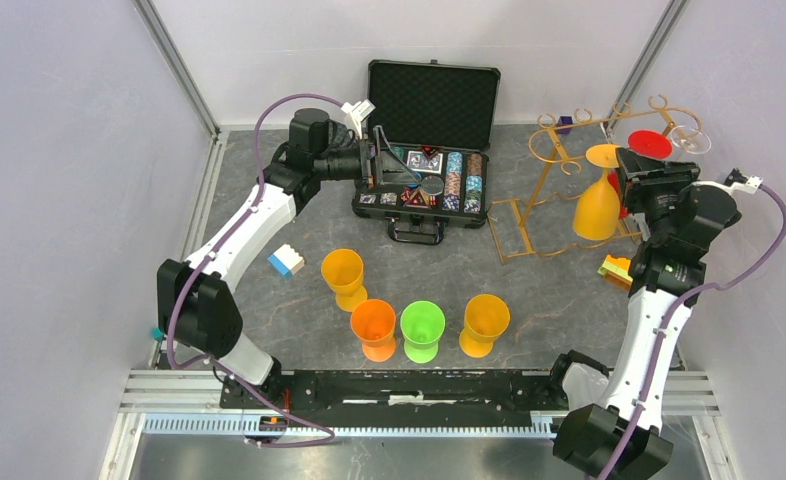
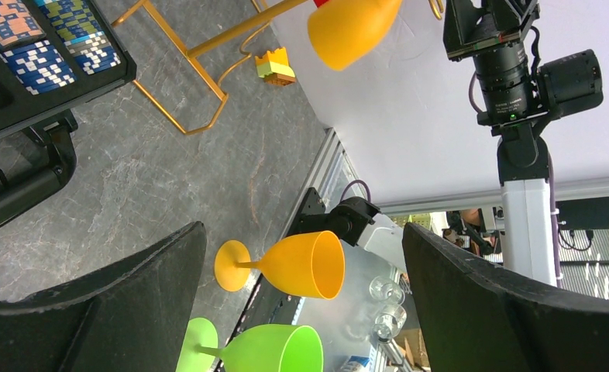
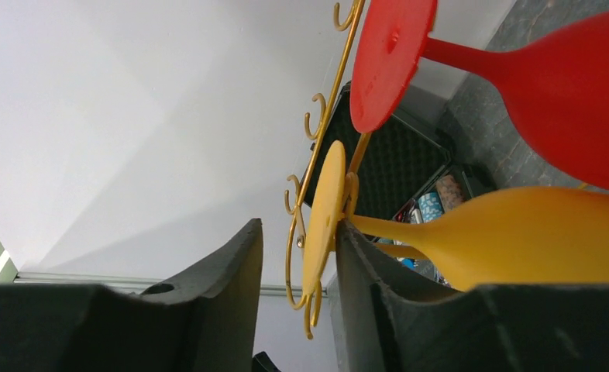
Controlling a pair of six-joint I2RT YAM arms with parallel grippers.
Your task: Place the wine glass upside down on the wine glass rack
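You have two matching arms – the left arm (image 1: 237, 236) and the right arm (image 1: 655, 330) both pair smooth white link shells with chunky black joint housings. A purple left cable (image 1: 265, 118) and a purple right cable (image 1: 784, 225) loop along them, each ending in a small white connector (image 1: 359, 107). The left gripper (image 2: 301, 232) and right gripper (image 3: 297, 226) carry broad matte-black fingers (image 2: 123, 310).

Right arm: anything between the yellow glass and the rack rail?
Nothing visible. The yellow glass already hangs with its foot on the rack rail. The red glass hangs next along the rail, not across that slot. The right claw flanks the foot, jaws parted.
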